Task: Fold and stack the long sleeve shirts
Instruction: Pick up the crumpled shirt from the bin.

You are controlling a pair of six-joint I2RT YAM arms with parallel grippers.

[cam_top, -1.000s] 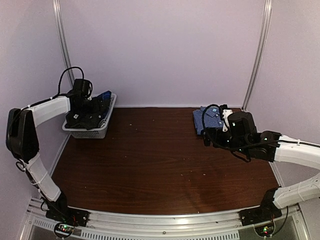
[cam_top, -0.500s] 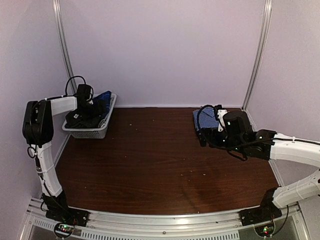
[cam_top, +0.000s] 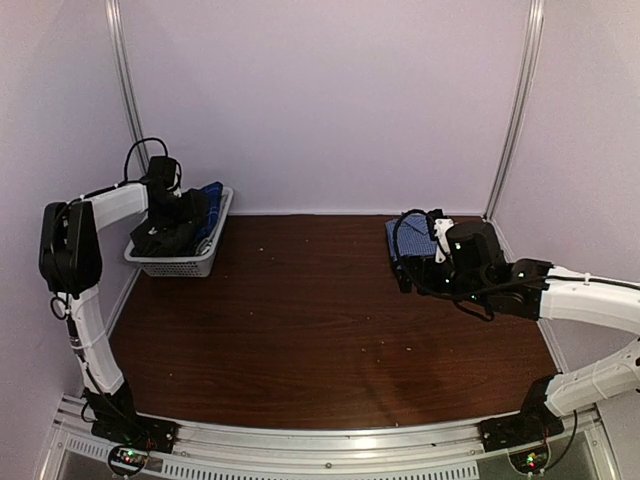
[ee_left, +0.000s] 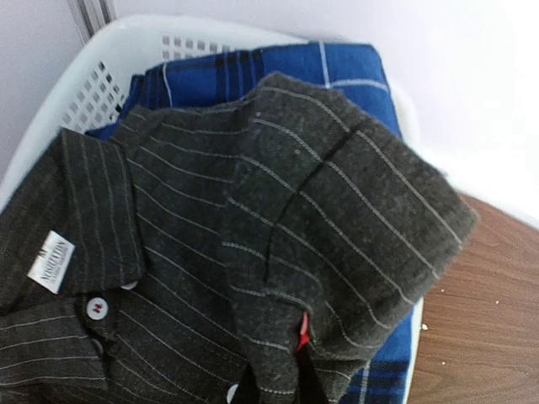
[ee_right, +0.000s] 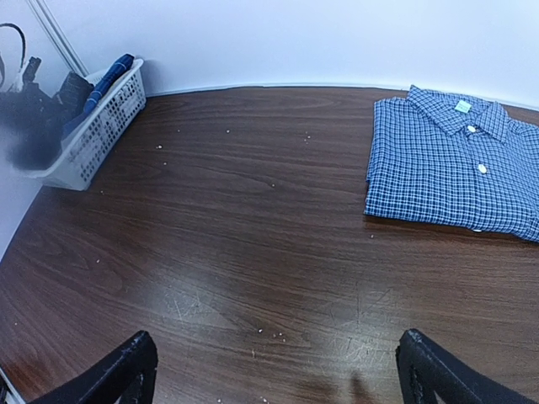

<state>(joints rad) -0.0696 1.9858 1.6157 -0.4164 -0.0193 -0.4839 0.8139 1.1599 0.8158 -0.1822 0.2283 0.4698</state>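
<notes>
At the far-left corner of the bench (cam_top: 320,330), inside the white mesh basket (cam_top: 182,263), my left tool (cam_top: 168,212) was pressed together on a bunched fold of the charcoal pinstripe shirt (ee_left: 278,219). The tool's tips were buried under cloth in the wrist view. That shirt lay crumpled on top of the navy plaid shirt (ee_left: 341,71), both in the basket. The blue-and-white check shirt (ee_right: 446,168) sat folded flat at the far-right of the bench, close to the back wall. My right tool (ee_right: 282,374) hung over bare wood just beside it, spread wide, holding nothing.

My read of the step: picking the next shirt out of the basket, grasp made, lift not yet done. The next move calls for a straight pull up, high enough to clear the rim without dragging the plaid shirt or tipping the basket. Then a carry to the open middle of the bench for spreading. The grip looked to be on a loose fold, so I expected an uneven hang.
</notes>
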